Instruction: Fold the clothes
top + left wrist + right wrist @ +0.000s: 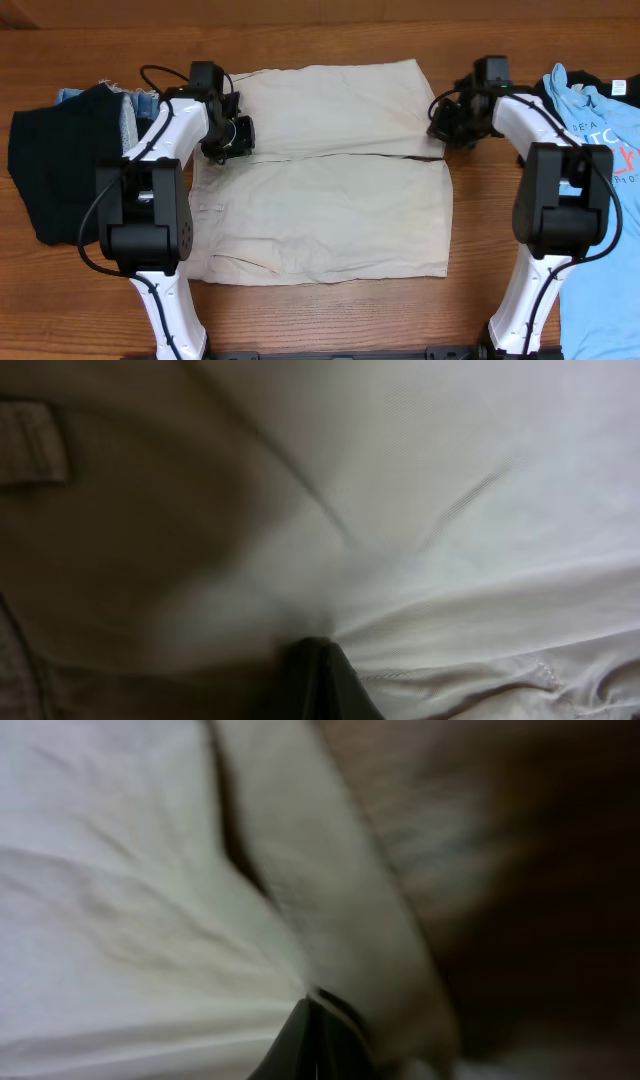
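Left gripper (325, 672) is pinched down to a narrow dark wedge at the bottom of its wrist view, with a bit of the khaki shorts (420, 510) caught in it. You can see the creases in the cloth all running in toward the tip. A belt loop (35, 445) sits flat in the upper left corner of that shot, and the rest is just beige fabric filling the frame.

Right gripper (318, 1035) looks much the same, clamped on the shorts with wrinkles fanning out from the tip. That view is pretty blurry though. A hemmed edge of the cloth runs diagonally across it, and past that there's the brown wood of the bench (540, 870).

From overhead it makes more sense. The shorts are spread flat in the middle of the bench, waistband to the left and both legs pointing right, with a seam line running between the legs. The left gripper is down on the waistband end of the far leg. The right gripper is at the hem end on the opposite side, right where the two legs meet.

Off to the left there's a black garment (55, 170) lying partly on top of a denim piece (125, 105). Both are beside the shorts, not on them. At the right edge a light blue tee (600, 120) with some printing on it lies behind the right arm, well apart from the shorts.
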Controlling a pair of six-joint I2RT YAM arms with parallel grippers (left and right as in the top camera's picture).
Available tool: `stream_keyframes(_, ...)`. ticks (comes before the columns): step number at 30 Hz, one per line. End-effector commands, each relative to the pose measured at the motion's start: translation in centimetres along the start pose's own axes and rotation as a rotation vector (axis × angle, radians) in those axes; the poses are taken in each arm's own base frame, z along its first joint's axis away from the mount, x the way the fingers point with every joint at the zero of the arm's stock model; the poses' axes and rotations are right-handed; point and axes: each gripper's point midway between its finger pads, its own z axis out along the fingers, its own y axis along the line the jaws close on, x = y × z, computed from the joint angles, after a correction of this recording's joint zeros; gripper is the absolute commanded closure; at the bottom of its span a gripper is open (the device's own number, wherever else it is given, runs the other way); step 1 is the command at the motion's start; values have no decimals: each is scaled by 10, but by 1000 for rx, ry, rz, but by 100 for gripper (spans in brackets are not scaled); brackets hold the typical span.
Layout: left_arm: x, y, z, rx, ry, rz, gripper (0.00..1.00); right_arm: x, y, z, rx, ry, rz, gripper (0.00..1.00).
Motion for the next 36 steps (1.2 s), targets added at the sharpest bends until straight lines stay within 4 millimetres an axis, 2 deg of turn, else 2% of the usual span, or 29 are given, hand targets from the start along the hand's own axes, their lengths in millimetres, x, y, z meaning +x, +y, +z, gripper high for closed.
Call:
stream_keyframes(1,-1,25,-2,-96,0,14,96,11,-99,-13,318,13,141,96)
stream_keyframes(3,-5,14,-10,-46,1,13,96,5,-82,-41,288,-30,86,96)
stream_keyframes(4,-11,6,-18,-12,-7,14,95,0,-60,-57,216,-58,14,96)
stream_keyframes(7,-36,-15,-40,62,-70,30,93,-8,24,-102,-101,-159,-192,96)
stream_keyframes(10,-59,-31,-48,131,-152,-3,94,-10,95,-125,-379,-225,-339,96)
stream_keyframes(12,-69,-39,-42,140,-191,0,94,-7,124,-117,-447,-237,-409,96)
stream_keyframes(14,-71,-43,-30,131,-197,9,93,-3,148,-92,-465,-234,-460,96)
stream_keyframes(16,-70,-40,-15,96,-186,11,92,-1,163,-64,-467,-225,-452,95)
stream_keyframes(18,-65,-35,1,70,-157,-8,95,4,175,-35,-489,-200,-431,95)
stream_keyframes(20,-57,-32,16,68,-116,-45,96,10,182,-8,-502,-172,-407,95)
stream_keyframes(22,-51,-28,28,55,-83,-56,96,17,181,25,-491,-134,-361,95)
stream_keyframes(24,-48,-25,33,47,-70,-59,96,18,172,45,-455,-125,-326,95)
stream_keyframes(26,-45,-19,35,16,-61,-62,96,8,148,64,-356,-144,-234,95)
stream_keyframes(28,-42,-9,35,-40,-53,-60,96,-4,125,71,-277,-175,-167,95)
stream_keyframes(29,-38,-3,34,-75,-40,-47,96,-17,101,72,-199,-211,-111,95)
stream_keyframes(31,-30,9,33,-140,-12,-35,96,-32,70,69,-112,-249,-42,95)
stream_keyframes(33,-21,24,30,-225,21,-13,96,-48,20,59,-6,-274,56,95)
stream_keyframes(35,-20,29,29,-252,28,11,96,-55,-15,50,29,-263,130,96)
stream_keyframes(36,-20,30,29,-258,29,22,96,-57,-25,47,39,-260,151,96)
